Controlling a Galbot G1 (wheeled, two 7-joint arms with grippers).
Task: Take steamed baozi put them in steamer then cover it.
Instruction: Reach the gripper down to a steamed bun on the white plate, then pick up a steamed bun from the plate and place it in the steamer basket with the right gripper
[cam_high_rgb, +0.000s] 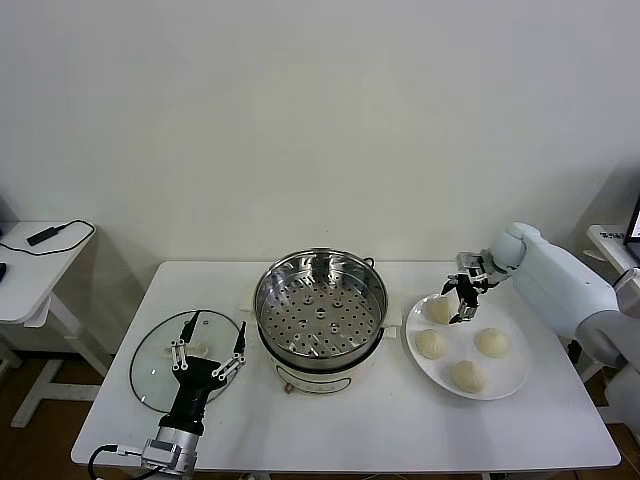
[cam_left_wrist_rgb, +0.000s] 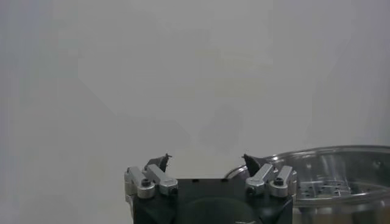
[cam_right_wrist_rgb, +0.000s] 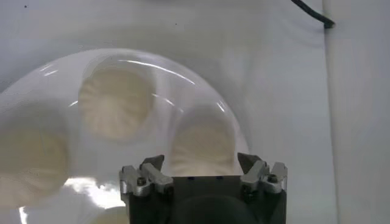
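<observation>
Cream-white baozi (cam_high_rgb: 439, 309) sits on the plate (cam_high_rgb: 505, 385) directly beneath our right gripper (cam_high_rgb: 466, 297), jaws spread and empty. We judge the pick underway: descend, then clench. Our left gripper (cam_high_rgb: 208, 350) waits released above the cover (cam_high_rgb: 150, 365).

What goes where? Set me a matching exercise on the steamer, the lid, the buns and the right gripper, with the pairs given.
Things:
1. steamer
2. lid
3. buns
4. right gripper

Places or states:
A. on the white plate at the table's right
B. flat on the table, left of the steamer, under the left gripper
C. mid-table, uncovered, tray bare
D. fingers apart around the bun at the plate's back left

Pairs: 1-C, 2-B, 3-A, 4-D
</observation>
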